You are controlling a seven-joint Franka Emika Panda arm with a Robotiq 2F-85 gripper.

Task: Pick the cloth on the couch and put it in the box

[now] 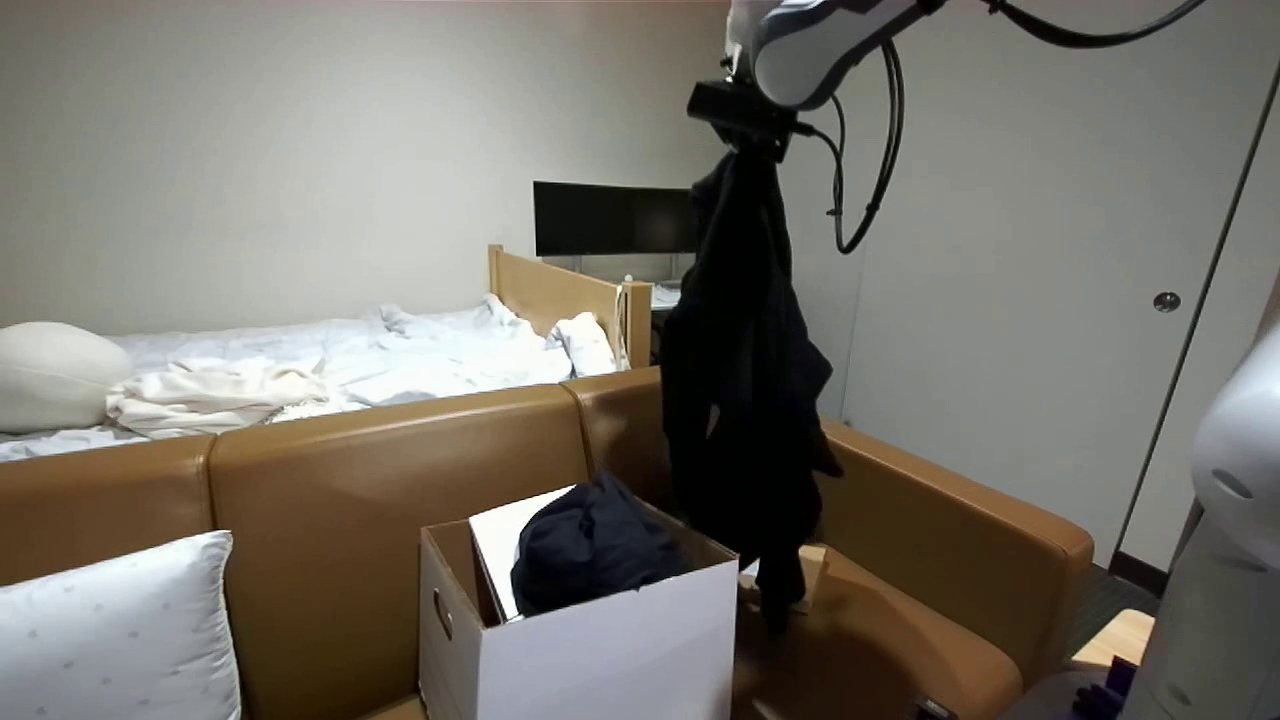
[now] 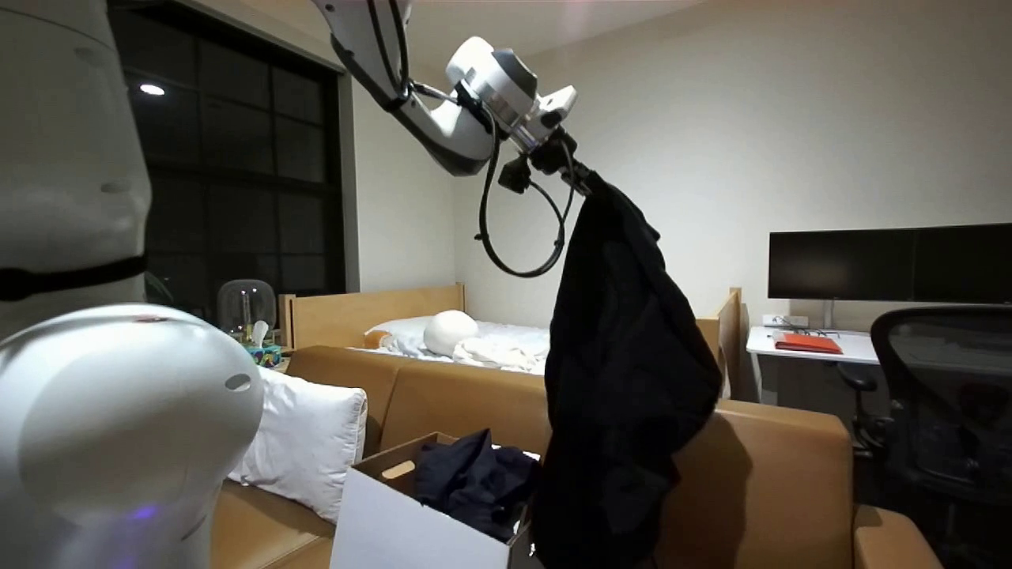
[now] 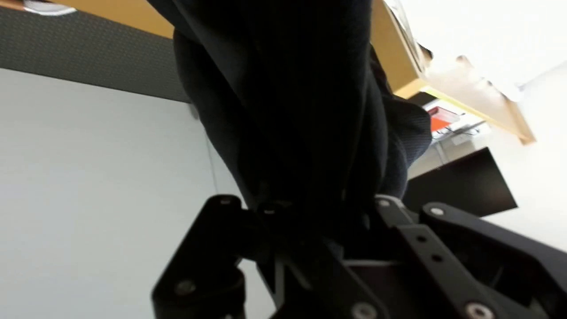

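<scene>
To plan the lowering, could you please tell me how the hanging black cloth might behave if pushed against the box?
The black cloth is probably floppy, since it droops in folds. It may swing, as the gripper holds only its top end. Its long hanging length would likely drape or crumple against the box.

Right of centre in both exterior views, the long, draped black cloth (image 1: 745, 400) is one solid shade, tinged navy in the wrist view. At lower centre, the crumpled fabric bundle (image 1: 590, 550) is dark navy, the rectangular cardboard box (image 1: 610, 660) around it white outside and brown inside. The long, leather-look couch (image 1: 390, 470) across the lower frame is tan brown. At lower left in an exterior view, the square white fabric pillow (image 1: 100, 640) carries faint grey dots. The jointed robot arm (image 2: 506, 87) is white and grey, its two-fingered gripper (image 3: 325, 208) black and dark grey.
</scene>
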